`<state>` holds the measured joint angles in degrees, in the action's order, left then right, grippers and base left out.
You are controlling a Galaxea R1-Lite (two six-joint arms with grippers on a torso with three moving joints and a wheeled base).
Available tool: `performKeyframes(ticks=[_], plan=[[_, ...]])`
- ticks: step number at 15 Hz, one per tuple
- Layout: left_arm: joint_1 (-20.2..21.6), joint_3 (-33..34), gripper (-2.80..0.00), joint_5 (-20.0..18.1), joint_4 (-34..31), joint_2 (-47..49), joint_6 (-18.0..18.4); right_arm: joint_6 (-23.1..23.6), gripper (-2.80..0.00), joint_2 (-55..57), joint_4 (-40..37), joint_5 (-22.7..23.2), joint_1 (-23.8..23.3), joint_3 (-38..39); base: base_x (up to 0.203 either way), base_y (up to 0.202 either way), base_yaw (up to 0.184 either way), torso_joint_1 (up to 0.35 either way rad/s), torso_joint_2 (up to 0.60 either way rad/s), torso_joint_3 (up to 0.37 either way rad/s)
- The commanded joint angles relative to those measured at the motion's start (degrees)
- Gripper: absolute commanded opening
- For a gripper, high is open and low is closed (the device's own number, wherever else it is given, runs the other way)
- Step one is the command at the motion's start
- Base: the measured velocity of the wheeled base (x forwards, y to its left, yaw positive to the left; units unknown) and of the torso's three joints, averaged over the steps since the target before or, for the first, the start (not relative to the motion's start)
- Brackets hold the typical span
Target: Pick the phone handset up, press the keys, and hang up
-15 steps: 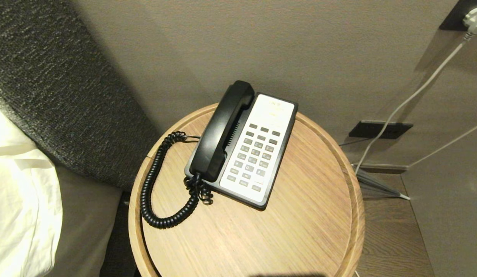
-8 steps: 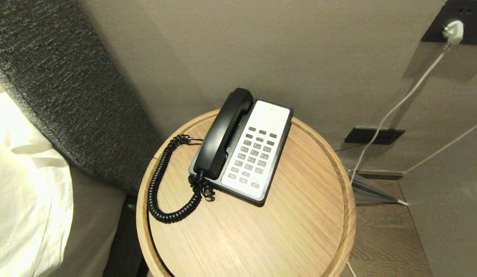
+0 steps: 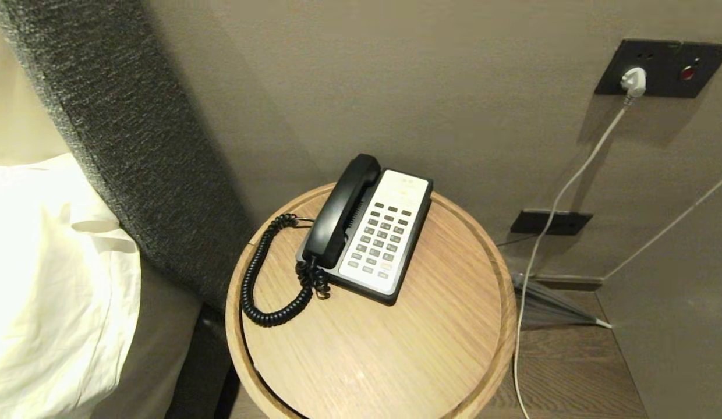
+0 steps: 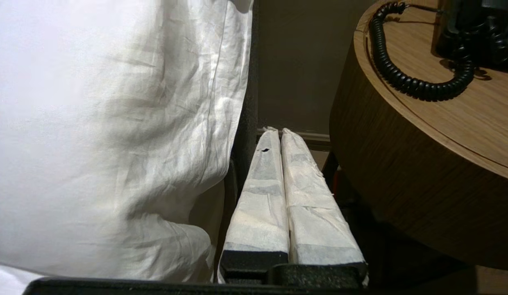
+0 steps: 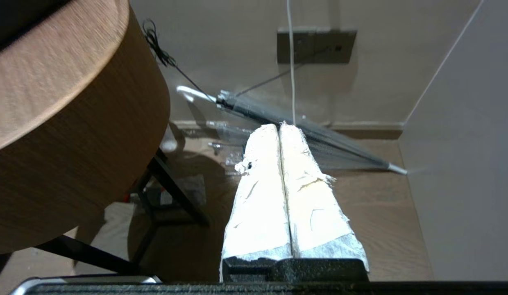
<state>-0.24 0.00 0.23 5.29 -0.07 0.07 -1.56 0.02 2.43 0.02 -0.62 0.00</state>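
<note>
The black phone handset point(image 3: 343, 210) lies in its cradle on the left side of the black-and-white phone base point(image 3: 390, 233), on a round wooden side table point(image 3: 442, 337). Grey keys point(image 3: 380, 240) fill the white panel. A black coiled cord point(image 3: 262, 279) loops from the handset's near end over the tabletop; part of the cord point(image 4: 405, 82) shows in the left wrist view. Neither arm appears in the head view. My left gripper point(image 4: 278, 133) hangs shut below the table's edge, beside the bedding. My right gripper point(image 5: 279, 126) hangs shut over the floor, right of the table.
A white pillow point(image 3: 46, 279) and dark padded headboard point(image 3: 134, 145) stand left of the table. A white plug point(image 3: 633, 80) sits in a wall socket, its cable point(image 3: 547, 233) trailing down. A folded umbrella point(image 5: 311, 131) lies on the wooden floor by the wall.
The head view has pulled up and back: table and phone look smaller and lower in the picture, and more wall and the socket show. Nothing on the table has moved.
</note>
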Motion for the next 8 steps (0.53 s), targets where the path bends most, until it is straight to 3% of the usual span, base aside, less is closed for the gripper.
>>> performKeyframes(ticks=[1,8], plan=[[0.0,2.29,-2.8,0.04,0.07,-0.01,0.01,-0.19,-2.8,0.15,0.12,-0.02,0.01,1.23,0.0,0.0,0.0,0.005,0.01,0.206],[-0.02,2.29,-2.8,0.04,0.07,0.07,-0.07,-0.27,-2.8,0.15,0.12,-0.02,0.01,1.23,0.0,0.0,0.0,0.002,0.0,0.201]])
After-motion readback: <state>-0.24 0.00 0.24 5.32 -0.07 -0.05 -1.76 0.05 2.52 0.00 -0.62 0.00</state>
